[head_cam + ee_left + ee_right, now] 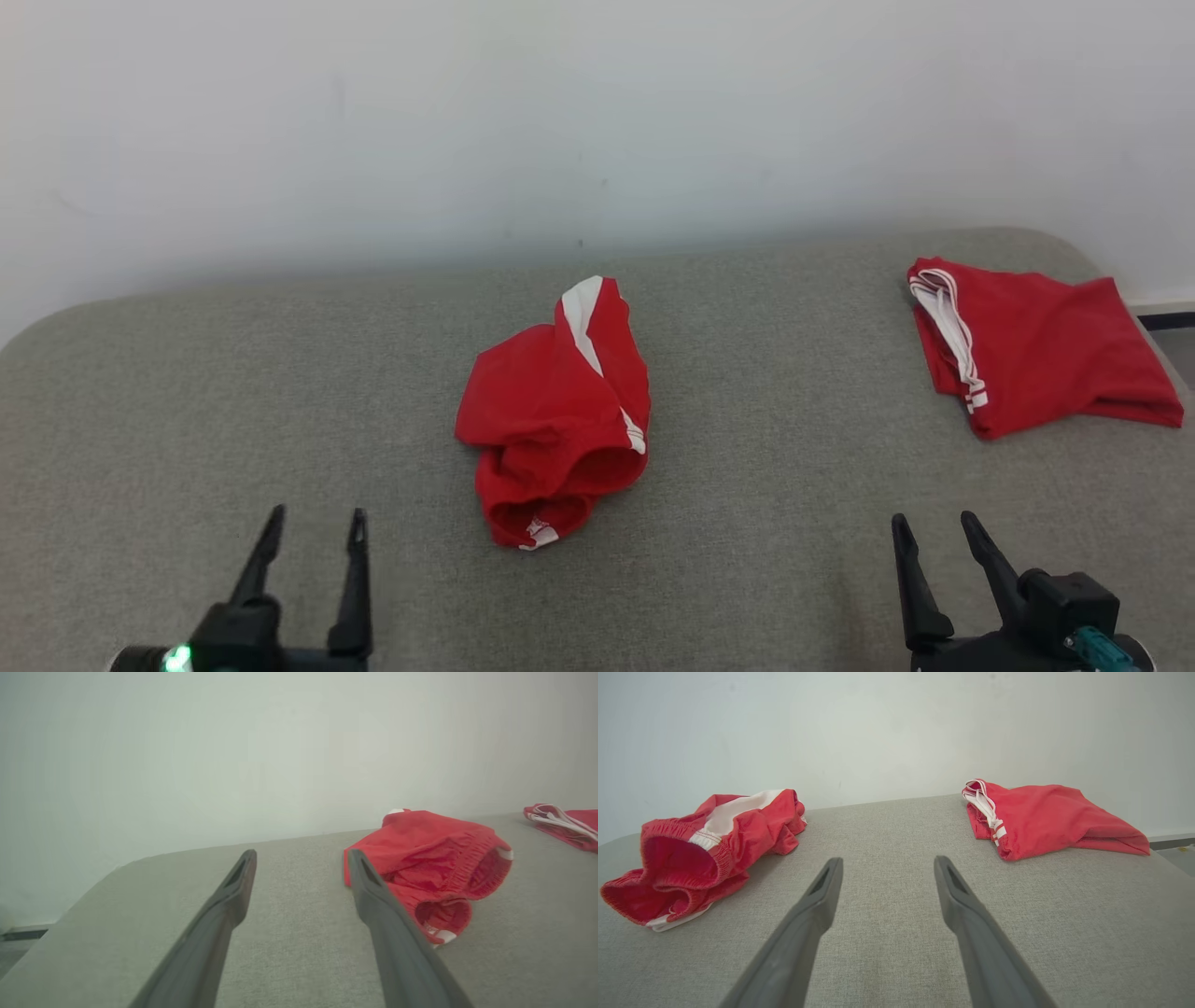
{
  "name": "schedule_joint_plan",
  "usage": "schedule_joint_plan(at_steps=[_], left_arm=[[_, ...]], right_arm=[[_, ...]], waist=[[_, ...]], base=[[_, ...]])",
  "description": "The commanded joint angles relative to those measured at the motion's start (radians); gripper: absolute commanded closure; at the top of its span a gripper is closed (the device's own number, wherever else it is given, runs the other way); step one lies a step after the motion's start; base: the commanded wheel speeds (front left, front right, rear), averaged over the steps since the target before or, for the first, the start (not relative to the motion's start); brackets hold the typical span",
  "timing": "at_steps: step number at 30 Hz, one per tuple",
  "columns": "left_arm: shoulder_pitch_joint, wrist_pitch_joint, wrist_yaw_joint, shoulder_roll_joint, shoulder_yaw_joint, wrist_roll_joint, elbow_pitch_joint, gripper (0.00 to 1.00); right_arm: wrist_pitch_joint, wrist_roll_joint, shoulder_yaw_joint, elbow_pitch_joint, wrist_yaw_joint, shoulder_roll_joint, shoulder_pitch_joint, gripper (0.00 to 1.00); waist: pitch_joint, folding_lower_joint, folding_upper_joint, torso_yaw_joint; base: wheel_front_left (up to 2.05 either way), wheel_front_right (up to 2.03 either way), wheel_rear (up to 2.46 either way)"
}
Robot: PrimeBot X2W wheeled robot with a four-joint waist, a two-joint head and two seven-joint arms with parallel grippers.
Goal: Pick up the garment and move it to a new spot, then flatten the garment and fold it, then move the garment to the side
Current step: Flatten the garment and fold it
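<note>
The white wall (597,112) rises behind a grey cloth-covered desk (794,485). At the desk's middle lies the garment (555,411), red shorts with white side stripes. It is crumpled in a heap, with the elastic waistband and a leg opening gaping toward the desk's near edge. At the desk's far right corner lies a second pair (1036,345) of red shorts, flatter and roughly doubled over, with white cord at its waist. It may be one already dealt with, though that is only a guess. Over the desk's near edge the left tool (317,513) sits toward the left side and the right tool (934,518) toward the right. Both have their fingers spread wide, hold nothing, and are well apart from either pair. I judge that nothing has been done to the garment: picking it up, moving, flattening, folding and setting it aside are all left. A small white patch at its near hem may be a label, but it is too small to read, and no other writing shows.
</note>
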Motion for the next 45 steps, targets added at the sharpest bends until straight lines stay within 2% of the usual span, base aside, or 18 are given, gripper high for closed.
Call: schedule_joint_plan(at_steps=[1,6,12,21,30,31,32,38,45], left_arm=[[-0.032,0.001,-0.015,-0.009,-0.020,0.018,0.012,0.00],[-0.145,-0.008,-0.083,-0.042,-0.114,0.037,0.100,0.00],[-0.274,-0.019,-0.126,-0.070,-0.198,0.071,0.214,0.00],[-0.428,-0.008,-0.141,-0.050,-0.257,0.122,0.418,0.00],[-0.501,-0.039,-0.137,-0.036,-0.265,0.125,0.587,0.00],[-0.511,-0.042,-0.136,-0.039,-0.259,0.120,0.601,0.40],[-0.523,-0.047,-0.135,-0.045,-0.253,0.111,0.610,1.00],[-0.606,-0.064,-0.153,-0.095,-0.278,0.093,0.588,1.00],[-0.746,-0.065,-0.166,-0.151,-0.346,0.062,0.482,1.00]], right_arm=[[-0.008,0.010,0.001,0.003,-0.003,-0.003,-0.009,0.00],[-0.012,0.011,0.004,0.008,-0.003,0.000,-0.025,0.00],[-0.029,0.015,0.002,0.015,-0.003,0.009,-0.050,0.00],[-0.067,0.020,0.004,0.048,-0.003,0.020,-0.087,0.00],[-0.092,0.025,0.010,0.084,-0.003,0.023,-0.110,0.00],[-0.095,0.024,0.010,0.086,-0.003,0.024,-0.111,0.00],[-0.097,0.023,0.009,0.088,-0.003,0.024,-0.112,0.00],[-0.104,0.018,0.008,0.102,-0.003,0.026,-0.111,0.00],[-0.109,0.022,0.013,0.116,-0.003,0.022,-0.113,0.00]], waist=[[0.018,0.0001,0.0000,-0.025],[0.051,0.0001,0.0000,-0.080],[0.111,0.0001,0.0000,-0.150],[0.178,0.0001,0.0000,-0.233],[0.192,0.0001,0.0000,-0.272],[0.192,0.0001,0.0000,-0.275],[0.191,0.0001,0.0000,-0.277],[0.168,0.0001,0.0000,-0.269],[0.134,0.0001,0.0000,-0.254]], base=[[0.00,0.00,0.00],[0.00,0.00,0.00],[0.00,0.00,0.00],[0.00,0.00,0.00],[0.00,0.00,0.00],[0.00,0.00,0.00],[0.00,0.00,0.00],[0.00,0.00,0.00],[0.00,0.00,0.00]])
